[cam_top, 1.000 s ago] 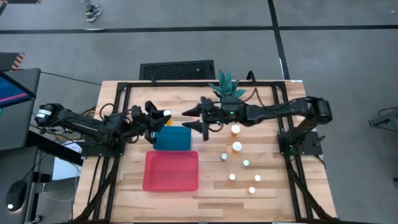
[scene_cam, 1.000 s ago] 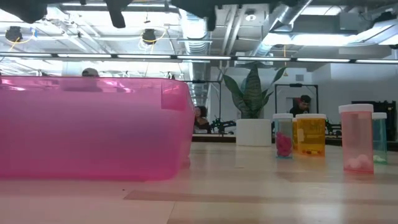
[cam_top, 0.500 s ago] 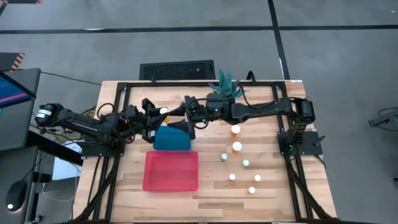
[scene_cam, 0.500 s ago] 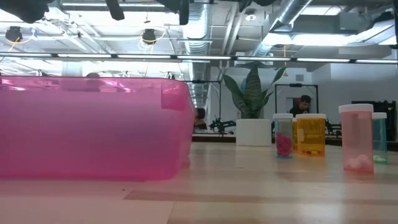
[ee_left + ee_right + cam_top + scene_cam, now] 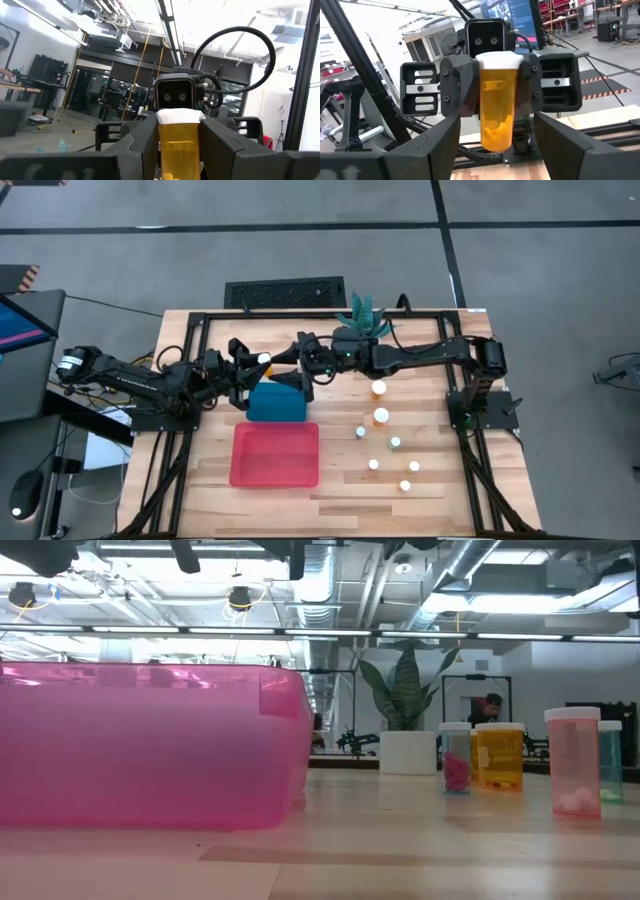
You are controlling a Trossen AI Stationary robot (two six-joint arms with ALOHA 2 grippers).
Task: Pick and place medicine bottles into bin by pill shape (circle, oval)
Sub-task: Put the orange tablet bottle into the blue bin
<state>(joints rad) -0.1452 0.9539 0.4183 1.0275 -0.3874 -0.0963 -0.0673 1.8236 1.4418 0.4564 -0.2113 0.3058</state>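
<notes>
My left gripper [image 5: 258, 366] is shut on an amber medicine bottle [image 5: 496, 105] with a white cap [image 5: 264, 360], held above the table by the blue bin's [image 5: 277, 404] far left corner. My right gripper [image 5: 288, 372] faces it from the table's right. It is open, with one finger on either side of the bottle, and touches nothing. Several more white-capped bottles [image 5: 381, 416] stand on their bases on the right half of the table. They also show in the low view [image 5: 499, 755]. My left gripper pinches the bottle's upper body [image 5: 485, 87], just below the white cap, between its two fingers [image 5: 460, 85]. The fingers come level from the table's left. The bottle stands upright, cap up, lifted clear of the table, with its lower half hanging free below the fingers.
A pink bin [image 5: 275, 455] lies near the front, just nearer than the blue bin, and fills the low view's left [image 5: 150, 745]. A potted green plant [image 5: 365, 318] stands at the far edge, right behind my right arm. Black frame rails run along the table's sides.
My right gripper has moved toward the table's left until its open fingers stand around the bottle in my left gripper. It has kept still for the last half second. The bottle has stayed upright in my left gripper.
</notes>
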